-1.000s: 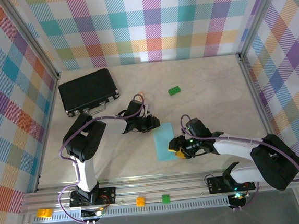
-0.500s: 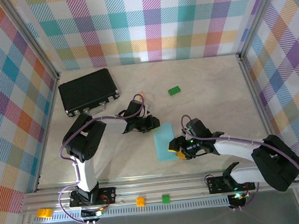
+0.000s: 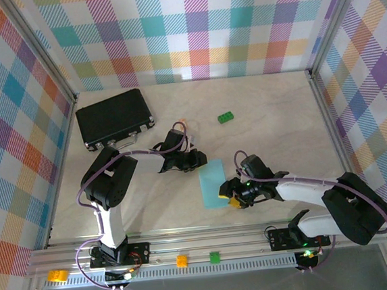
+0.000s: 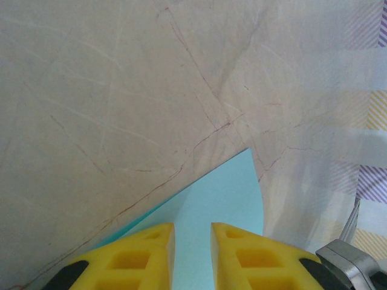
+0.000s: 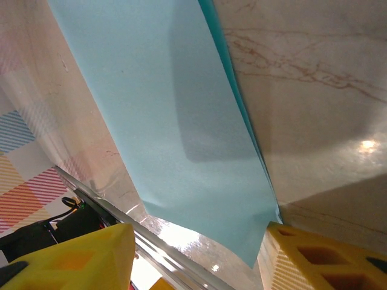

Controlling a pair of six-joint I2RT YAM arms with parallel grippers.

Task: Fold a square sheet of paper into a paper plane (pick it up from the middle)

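Note:
The square sheet of paper is light blue and lies on the table folded into a narrow two-layer strip; a paper plane is out of view. My left gripper is at the strip's far left corner. In the left wrist view its yellow fingers stand a narrow gap apart over the paper, pinching nothing. My right gripper is at the strip's near right corner. Seen from the right wrist, it is partly open, with the paper's near corner between the fingers.
A black case lies at the back left and a small green brick behind the paper. The metal front rail runs just beyond the paper's near edge, carrying yellow, orange and green bricks.
The right gripper's fingers have shifted very slightly at the paper's near right corner. The left arm and the paper have stayed where they were.

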